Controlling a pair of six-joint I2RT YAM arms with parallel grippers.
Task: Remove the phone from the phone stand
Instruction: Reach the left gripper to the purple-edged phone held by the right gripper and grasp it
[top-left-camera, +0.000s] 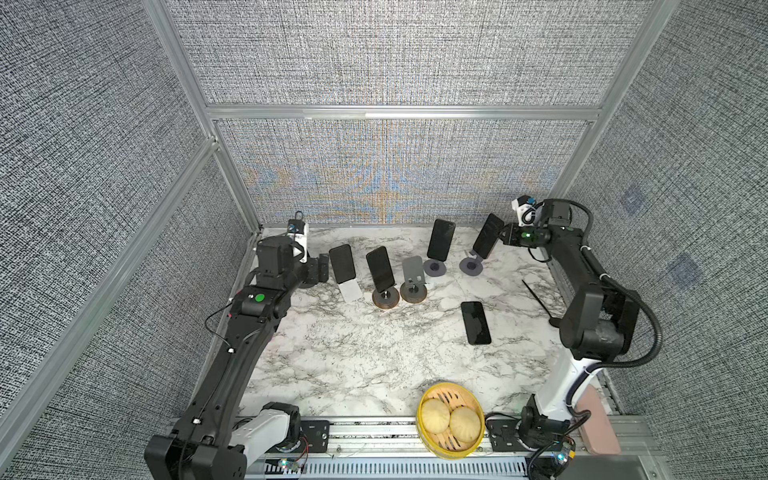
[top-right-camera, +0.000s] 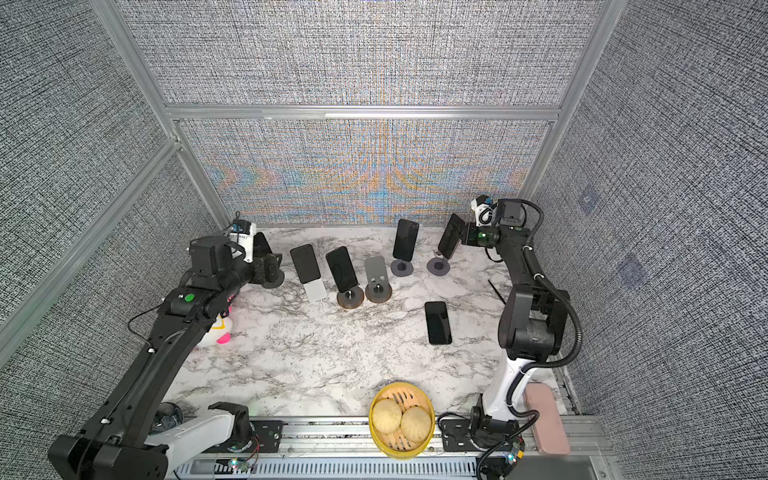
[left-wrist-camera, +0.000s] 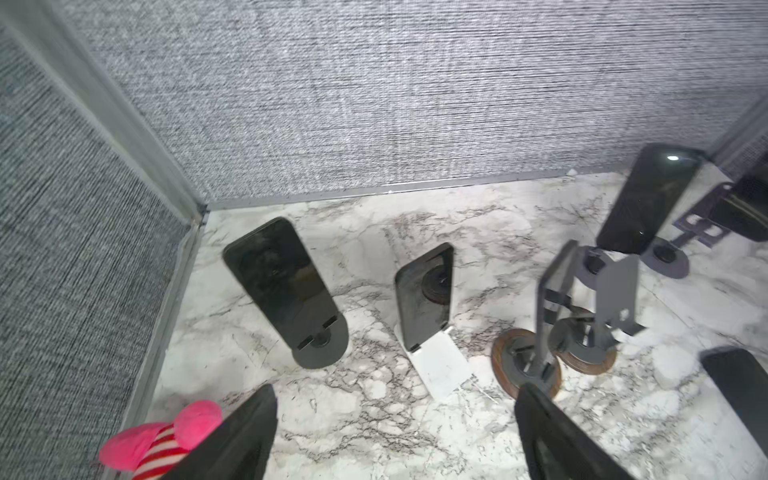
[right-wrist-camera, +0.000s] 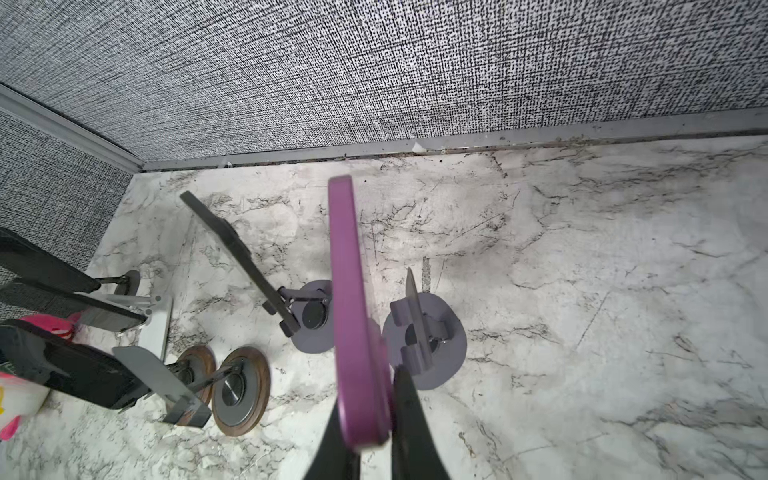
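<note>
Marble desk (top-left-camera: 353, 353), upper right: your right end effector (top-left-camera: 503, 235) is clenched on the phone (top-left-camera: 487, 237); lift it straight up, clear of the stand (top-left-camera: 471, 266). Your left end effector (top-left-camera: 321, 269) hangs released.

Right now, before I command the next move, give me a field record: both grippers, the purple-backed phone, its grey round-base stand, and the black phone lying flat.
right gripper: shut on purple-backed phone
purple-backed phone: tilted, held beside the stand, apparently clear of its cradle
grey round-base stand: on marble table, cradle empty
left gripper: open, empty
black flat phone: lying on table, apart from both grippers
</note>
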